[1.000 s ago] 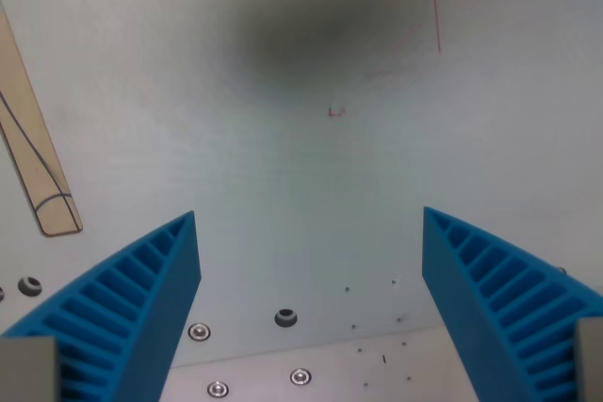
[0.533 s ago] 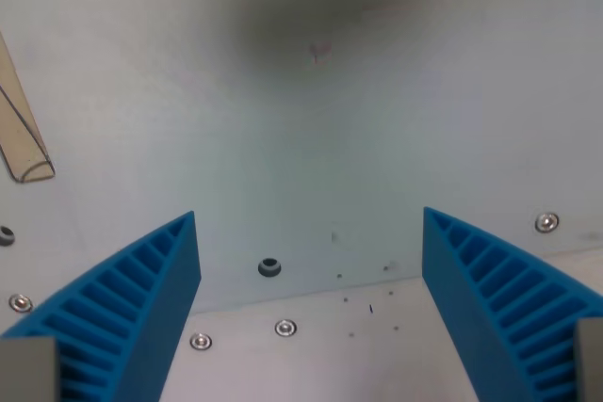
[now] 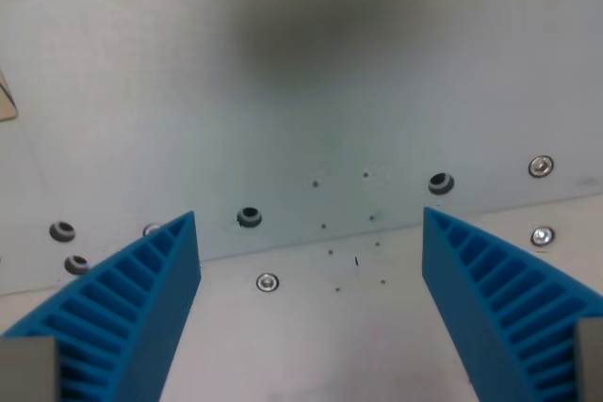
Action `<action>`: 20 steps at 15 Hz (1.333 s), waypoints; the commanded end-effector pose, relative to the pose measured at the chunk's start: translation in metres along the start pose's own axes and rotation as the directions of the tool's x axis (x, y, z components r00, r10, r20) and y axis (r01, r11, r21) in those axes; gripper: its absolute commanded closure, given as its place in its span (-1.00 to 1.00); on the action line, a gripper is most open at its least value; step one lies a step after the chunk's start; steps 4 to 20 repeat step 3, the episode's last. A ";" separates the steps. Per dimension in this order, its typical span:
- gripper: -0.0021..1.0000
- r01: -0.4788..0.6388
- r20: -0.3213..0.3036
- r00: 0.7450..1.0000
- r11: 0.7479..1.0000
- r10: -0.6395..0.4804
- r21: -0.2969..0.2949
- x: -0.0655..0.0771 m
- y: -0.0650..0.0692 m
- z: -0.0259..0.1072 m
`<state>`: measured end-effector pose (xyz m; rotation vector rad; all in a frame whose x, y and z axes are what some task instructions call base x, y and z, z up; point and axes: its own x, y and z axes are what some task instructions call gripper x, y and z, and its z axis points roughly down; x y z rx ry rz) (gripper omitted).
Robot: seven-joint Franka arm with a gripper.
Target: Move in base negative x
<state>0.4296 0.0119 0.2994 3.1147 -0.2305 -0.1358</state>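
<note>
Grey table (image 3: 301, 120) shifted upward; end effector (image 3: 311, 308) agape.

The gripper (image 3: 311, 313) points down toward a flat surface, seen from just above by the wrist camera. Its two blue ribbed fingers (image 3: 122, 313) rise from the bottom corners of the wrist view, one at the wrist view's left and one at the wrist view's right, each tapering to a tip near mid-height. The jaws stand wide apart, with a broad gap between them and nothing held in that gap. The inner faces of the fingers are smooth and upright; the outer faces carry the slanted ribs. A small grey block shows at the base of each finger.
</note>
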 end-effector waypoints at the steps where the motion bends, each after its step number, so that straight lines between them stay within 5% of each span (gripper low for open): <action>1: -1.00 0.006 -0.084 0.996 1.000 -0.005 0.017 -0.025 0.011 -0.001; 3: -1.00 0.006 -0.084 0.996 1.000 -0.005 0.017 -0.035 0.014 0.001; 20: -1.00 0.006 -0.084 0.996 1.000 -0.005 0.017 -0.035 0.014 0.001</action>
